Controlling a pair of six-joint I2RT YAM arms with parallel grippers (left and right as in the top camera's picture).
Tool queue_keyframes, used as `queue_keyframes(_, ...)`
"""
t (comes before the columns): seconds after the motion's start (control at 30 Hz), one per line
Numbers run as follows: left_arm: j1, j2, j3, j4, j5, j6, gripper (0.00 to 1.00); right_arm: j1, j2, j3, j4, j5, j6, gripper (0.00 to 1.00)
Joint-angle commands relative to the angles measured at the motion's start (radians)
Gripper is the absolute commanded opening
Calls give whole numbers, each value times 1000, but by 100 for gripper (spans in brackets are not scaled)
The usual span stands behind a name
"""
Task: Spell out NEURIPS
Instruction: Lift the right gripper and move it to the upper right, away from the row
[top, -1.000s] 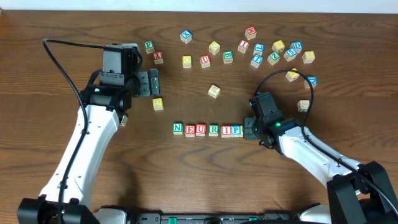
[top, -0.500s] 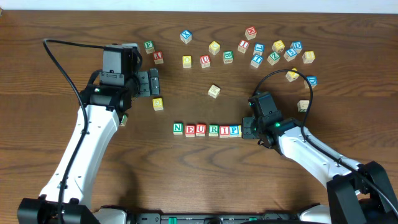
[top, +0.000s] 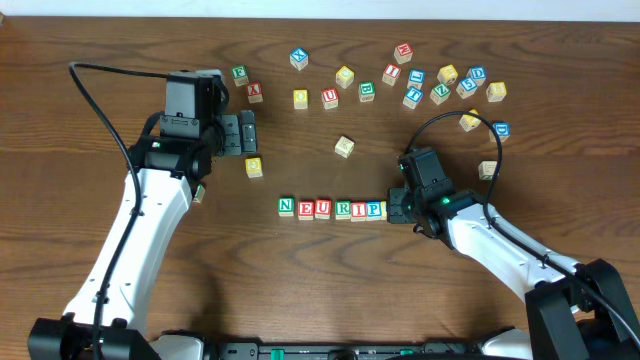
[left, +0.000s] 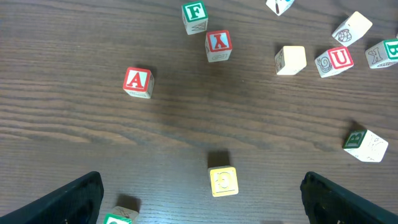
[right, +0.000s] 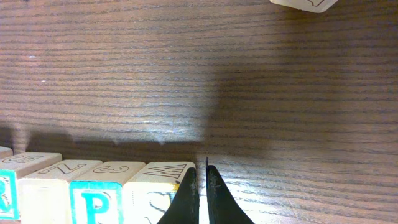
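The right gripper (right: 200, 186) is pressed together on nothing, its closed tips set against the right side of the end cube (right: 155, 186), which touches the P cube (right: 94, 204). Over the last second the gripper has been shifted slightly leftward and the row (top: 331, 208) drawn tighter. N, E, U, R, I, P are read in order on the table (top: 330, 270). The end cube's pale curved mark is judged to be the S, unconfirmed; the word is judged essentially complete. The left gripper (top: 246, 133) is spread wide, empty, near a loose yellow cube (top: 254, 166).
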Motion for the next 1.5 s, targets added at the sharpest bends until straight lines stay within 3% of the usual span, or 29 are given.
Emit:
queue_keyframes(0.0,4,-16,24,-3,-5,10,100,5,4,-7,2,-3,-9,1)
queue_keyframes(0.2,4,-16,24,-3,-5,10,100,5,4,-7,-4,8,-9,2)
queue_keyframes(0.57,4,-16,24,-3,-5,10,100,-30,4,-7,-114,217,93,2)
queue_keyframes(1.03,4,-16,24,-3,-5,10,100,-131,4,-5,-137,266,190,2)
queue_keyframes(1.47,4,-15,24,47,-5,10,100,-164,4,54,-174,275,174,2)
